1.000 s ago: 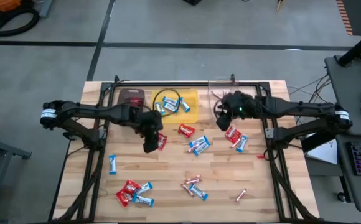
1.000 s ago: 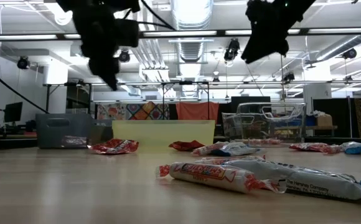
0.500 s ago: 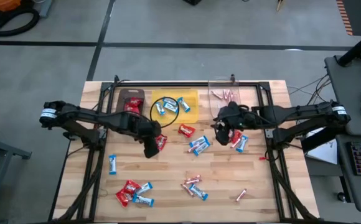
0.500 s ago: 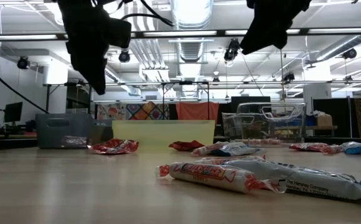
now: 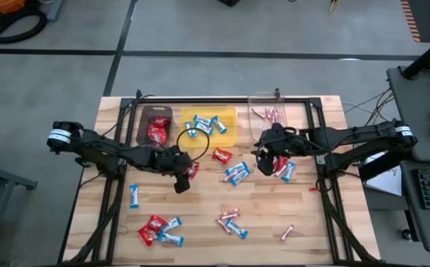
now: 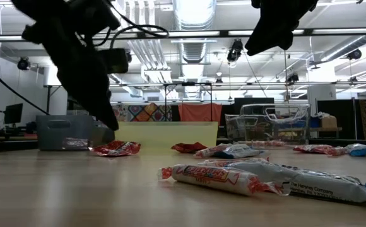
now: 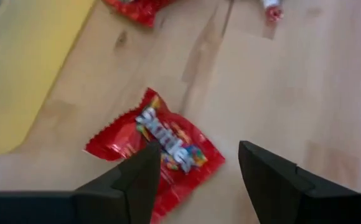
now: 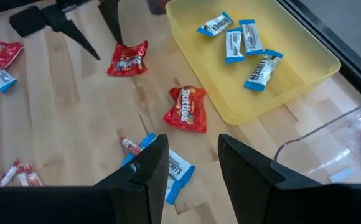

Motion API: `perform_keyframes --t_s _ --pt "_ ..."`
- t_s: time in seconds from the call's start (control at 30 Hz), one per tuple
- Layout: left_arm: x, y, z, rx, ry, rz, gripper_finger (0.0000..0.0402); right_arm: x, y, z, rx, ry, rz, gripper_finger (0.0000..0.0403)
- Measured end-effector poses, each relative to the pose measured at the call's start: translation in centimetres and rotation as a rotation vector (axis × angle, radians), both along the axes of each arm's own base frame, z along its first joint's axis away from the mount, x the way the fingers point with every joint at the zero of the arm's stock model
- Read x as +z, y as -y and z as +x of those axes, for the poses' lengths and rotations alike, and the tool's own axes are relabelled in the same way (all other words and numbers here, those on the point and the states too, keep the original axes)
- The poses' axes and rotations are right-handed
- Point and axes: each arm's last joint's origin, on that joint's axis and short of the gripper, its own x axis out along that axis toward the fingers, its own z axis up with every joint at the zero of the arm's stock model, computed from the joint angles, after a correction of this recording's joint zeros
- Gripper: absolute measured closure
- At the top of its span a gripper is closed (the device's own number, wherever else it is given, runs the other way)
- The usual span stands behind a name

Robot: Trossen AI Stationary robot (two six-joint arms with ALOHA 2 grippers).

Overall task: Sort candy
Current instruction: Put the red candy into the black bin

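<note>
Near the yellow bin [image 5: 226,133], the left gripper [image 5: 182,180] hangs low with fingers spread, empty, over a red packet [image 7: 162,146] beside that bin. The right gripper [image 5: 262,157], parted and empty, hovers opposite.

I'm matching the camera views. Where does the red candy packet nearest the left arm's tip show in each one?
High view: red packet, just below the yellow bin.
Low view: left of centre, in front of the bin.
Left wrist view: centre, bin beside it.
Right wrist view: upper left, bin at the right.
Shared landmark: the yellow bin.
</note>
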Motion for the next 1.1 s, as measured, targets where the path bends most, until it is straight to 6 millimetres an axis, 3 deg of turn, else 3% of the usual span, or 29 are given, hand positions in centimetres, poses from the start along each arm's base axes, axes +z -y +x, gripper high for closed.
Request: perform_keyframes --t_s 0.4,0.7,0.83,1.0,1.1 --pt "-2.8 -0.5 -1.9 0.108 -0.006 0.06 0.0227 -1.1 0.0 0.7 -0.004 -0.033 0.002 0.0268" --pt "-4.6 -0.4 -1.3 0.129 -0.042 0.06 0.0249 -1.4 0.0 1.0 -0.004 -0.049 0.001 0.0269" --pt "-4.6 -0.4 -0.9 0.094 -0.051 0.078 0.0288 -1.4 0.0 1.0 -0.004 -0.048 0.001 0.027" --pt "-4.2 -0.3 -0.8 0.046 -0.065 0.07 0.0374 -1.5 0.0 1.0 -0.003 -0.049 0.0 0.0273" --pt "-3.4 -0.1 -0.6 0.006 -0.056 0.034 0.0392 -1.5 0.0 1.0 -0.002 -0.05 -0.001 0.0272"
